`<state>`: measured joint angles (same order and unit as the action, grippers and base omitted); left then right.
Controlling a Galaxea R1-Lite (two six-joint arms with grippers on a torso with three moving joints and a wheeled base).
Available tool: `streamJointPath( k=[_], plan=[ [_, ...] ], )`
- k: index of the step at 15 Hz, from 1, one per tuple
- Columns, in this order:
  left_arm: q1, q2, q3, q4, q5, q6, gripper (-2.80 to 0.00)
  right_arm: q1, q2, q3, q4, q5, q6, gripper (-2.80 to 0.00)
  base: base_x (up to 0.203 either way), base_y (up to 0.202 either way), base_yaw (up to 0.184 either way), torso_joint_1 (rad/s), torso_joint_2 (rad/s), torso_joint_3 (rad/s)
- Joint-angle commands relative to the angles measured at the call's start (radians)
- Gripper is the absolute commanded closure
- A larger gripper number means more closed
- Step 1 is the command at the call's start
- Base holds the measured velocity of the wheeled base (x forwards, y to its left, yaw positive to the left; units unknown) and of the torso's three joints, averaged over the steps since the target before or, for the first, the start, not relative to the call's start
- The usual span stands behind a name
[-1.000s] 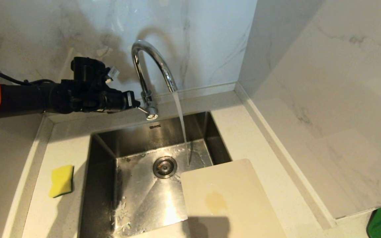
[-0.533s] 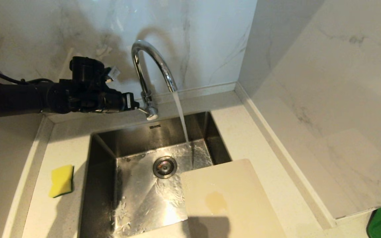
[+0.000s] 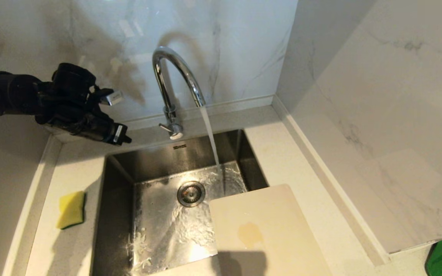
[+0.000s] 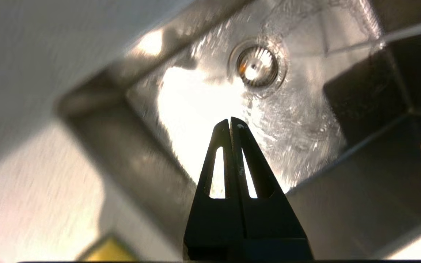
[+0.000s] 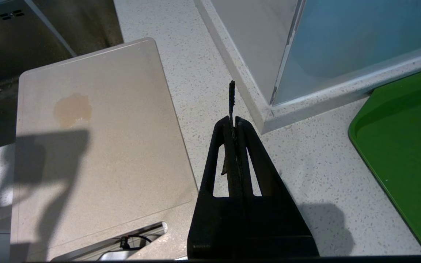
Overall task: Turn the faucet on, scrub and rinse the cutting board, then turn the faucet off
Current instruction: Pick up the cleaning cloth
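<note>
Water [image 3: 211,142] pouring from faucet [image 3: 172,82] into sink [image 3: 167,226], landing right of drain [image 3: 191,193] and spreading across the steel floor. Faucet at the back rim, centre, lever [image 3: 169,130] sticking out low at its base. Left gripper [image 3: 123,138] up at the back-left corner of the sink, left of the lever and clear of it, angled down toward the basin. Fingers [image 4: 232,153] pressed together, nothing between them. From the left wrist: wet floor and drain [image 4: 257,67] glinting beyond the tips, a sliver of yellow at the frame edge.

Board [image 3: 267,234] lying flat at the front right, its left part hanging over the sink, the rest on the counter [image 3: 294,161]. Pale brown stain [image 3: 249,234] near its middle. Slot handle [image 5: 137,237] at the near end, seen from the right wrist. Stream landing just behind the board's far edge, not on it.

Sponge [image 3: 70,209] on the counter left of the sink, yellow, well apart from the board.

Right gripper [image 5: 232,122] out of the head view, hanging over the counter just right of the board, tips closed tight, empty apart from a thin dark strip poking out past them. Green tray [image 5: 404,146] further right, marble wall [image 3: 378,115] behind.
</note>
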<state>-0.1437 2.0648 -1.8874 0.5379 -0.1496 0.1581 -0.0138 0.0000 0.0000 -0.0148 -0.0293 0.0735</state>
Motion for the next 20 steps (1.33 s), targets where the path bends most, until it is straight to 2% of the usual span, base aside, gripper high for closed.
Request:
streamJointPath(
  k=[1, 4, 7, 9, 10, 16, 18, 20],
  plan=[
    [0.040, -0.072, 0.069, 0.041, 0.006, 0.005, 0.00, 0.000, -0.002, 0.002, -0.001, 0.000, 0.001, 0.00, 0.000, 0.000, 0.000, 0.000, 0.00, 0.000],
    [0.082, -0.117, 0.137, 0.176, 0.055, 0.004, 0.00, 0.000, -0.002, 0.002, -0.001, 0.000, 0.000, 0.00, 0.000, 0.000, 0.000, 0.000, 0.00, 0.000],
    [0.135, -0.153, 0.240, 0.195, 0.076, -0.005, 0.00, 0.000, -0.002, 0.002, -0.001, 0.000, 0.000, 0.00, 0.000, 0.000, 0.000, 0.000, 0.00, 0.000],
    [0.158, -0.175, 0.299, 0.195, 0.113, -0.050, 0.00, 0.000, -0.002, 0.002, -0.001, 0.000, 0.000, 0.00, 0.000, 0.000, 0.000, 0.000, 0.00, 0.000],
    [0.164, -0.182, 0.319, 0.195, 0.132, -0.086, -2.80, 0.000, -0.002, 0.002, -0.001, 0.000, 0.000, 0.00, 0.000, 0.000, 0.000, 0.000, 0.00, 0.000],
    [0.196, -0.193, 0.414, 0.190, 0.177, -0.229, -2.80, 0.000, -0.002, 0.002, -0.001, 0.000, 0.000, 0.00, 0.000, 0.000, 0.000, 0.000, 0.00, 0.000],
    [0.213, -0.193, 0.446, 0.186, 0.177, -0.245, -2.80, 0.000, -0.002, 0.002, -0.001, 0.000, 0.001, 0.00, 0.000, 0.000, 0.000, 0.000, 0.00, 0.000],
    [0.227, -0.188, 0.507, 0.113, 0.181, -0.246, -2.80, 0.000, -0.002, 0.002, -0.001, 0.000, 0.000, 0.00, 0.000, 0.000, 0.000, 0.000, 0.00, 0.000]
  ],
)
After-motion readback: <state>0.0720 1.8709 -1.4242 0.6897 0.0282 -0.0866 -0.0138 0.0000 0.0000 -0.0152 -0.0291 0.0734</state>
